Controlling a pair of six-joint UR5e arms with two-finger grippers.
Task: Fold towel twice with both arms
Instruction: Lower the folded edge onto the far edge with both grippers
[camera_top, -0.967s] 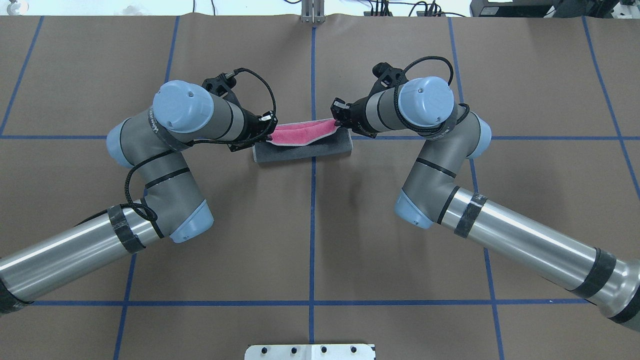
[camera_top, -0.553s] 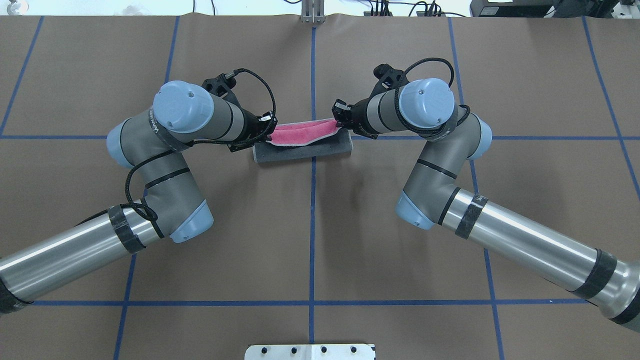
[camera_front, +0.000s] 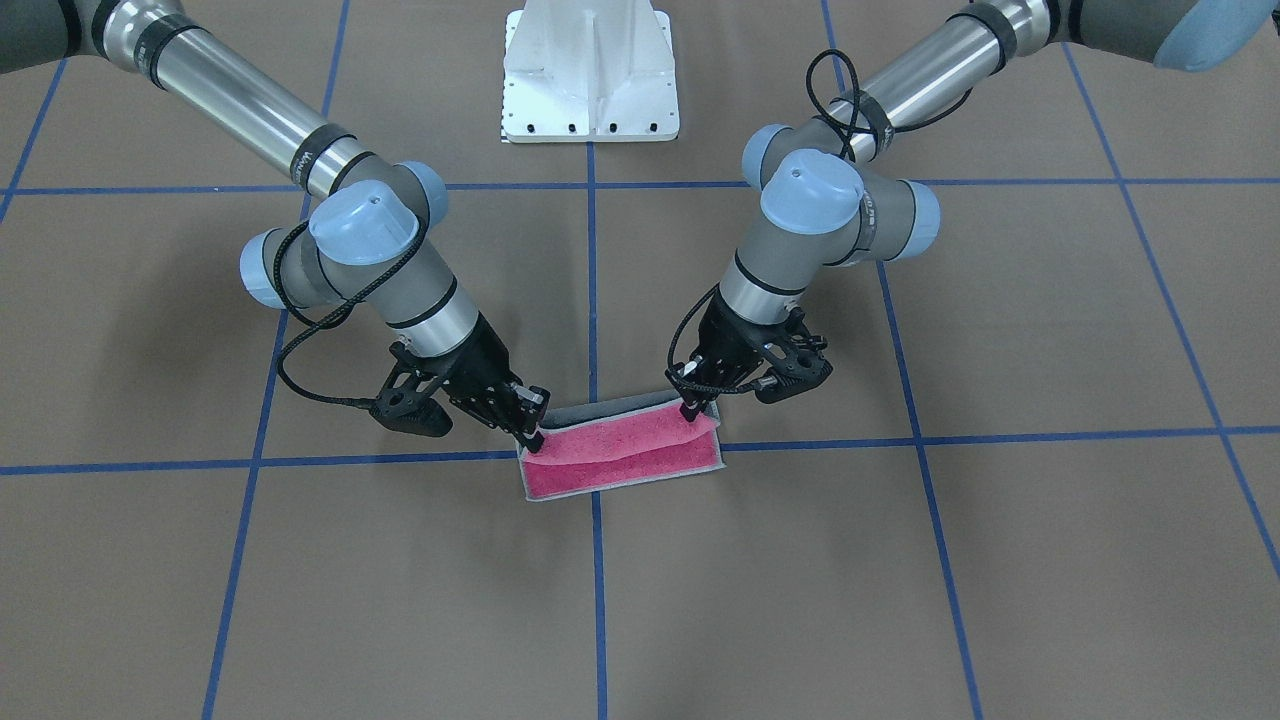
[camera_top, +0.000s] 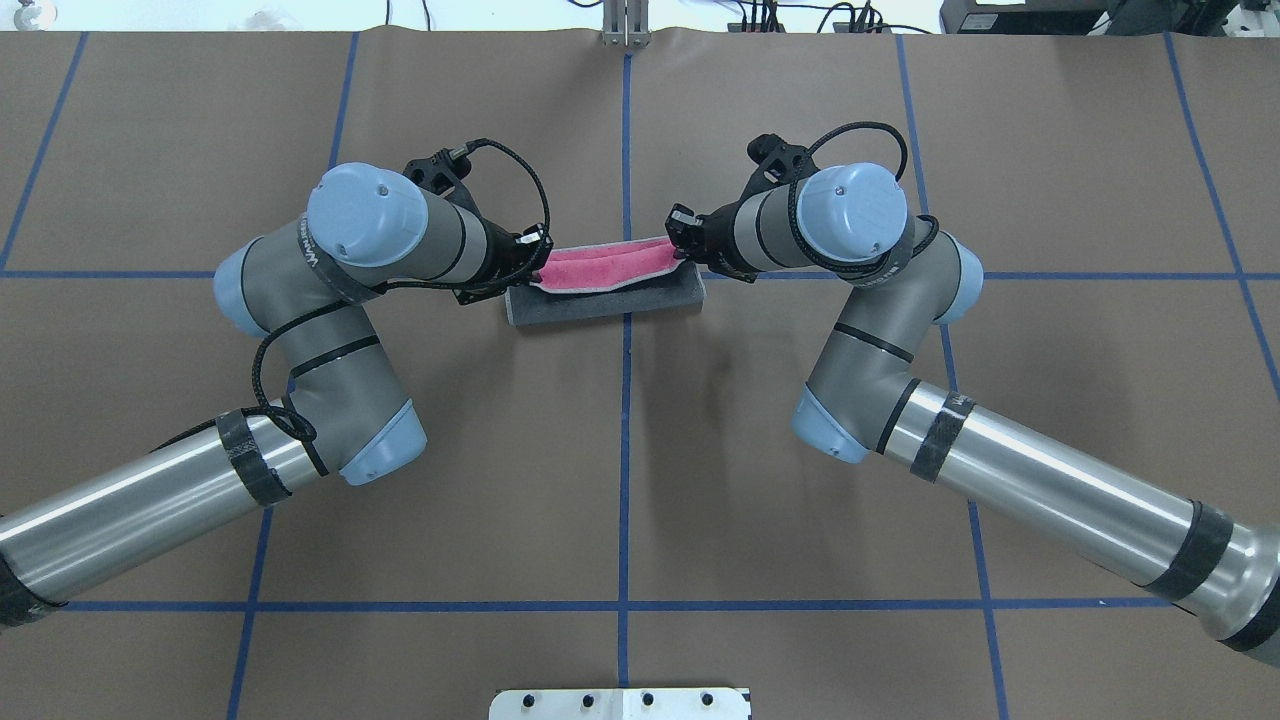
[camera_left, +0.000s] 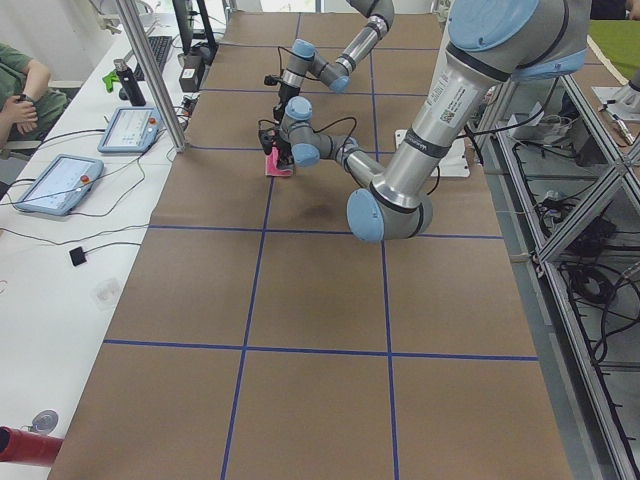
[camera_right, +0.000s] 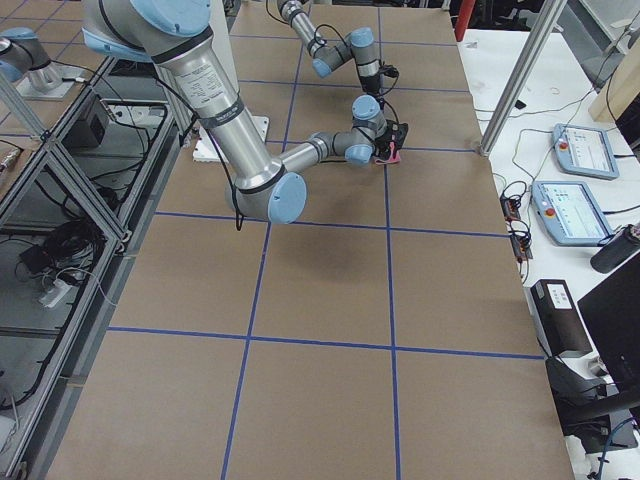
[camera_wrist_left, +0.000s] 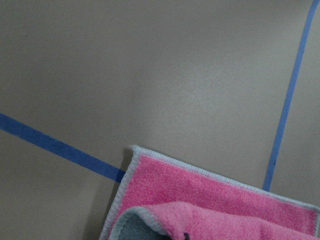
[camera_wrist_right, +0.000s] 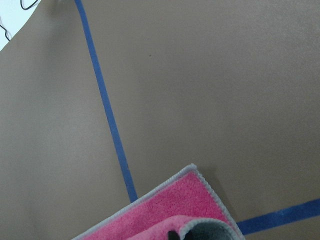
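Across my silver-grey left arm's (camera_top: 390, 235) black strap (camera_top: 318, 262), white lettering blurs beyond reading. Both elbows bend inward; left gripper (camera_front: 688, 408) and right gripper (camera_front: 530, 438) each pinch a raised corner of the small pink-and-grey terry towel (camera_front: 625, 460) near the brown table's (camera_top: 500, 450) centre.

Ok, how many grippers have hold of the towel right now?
2. The left gripper pinches one end of the lifted edge of the towel, and the right gripper pinches the other end. Both grips show in the front-facing view.
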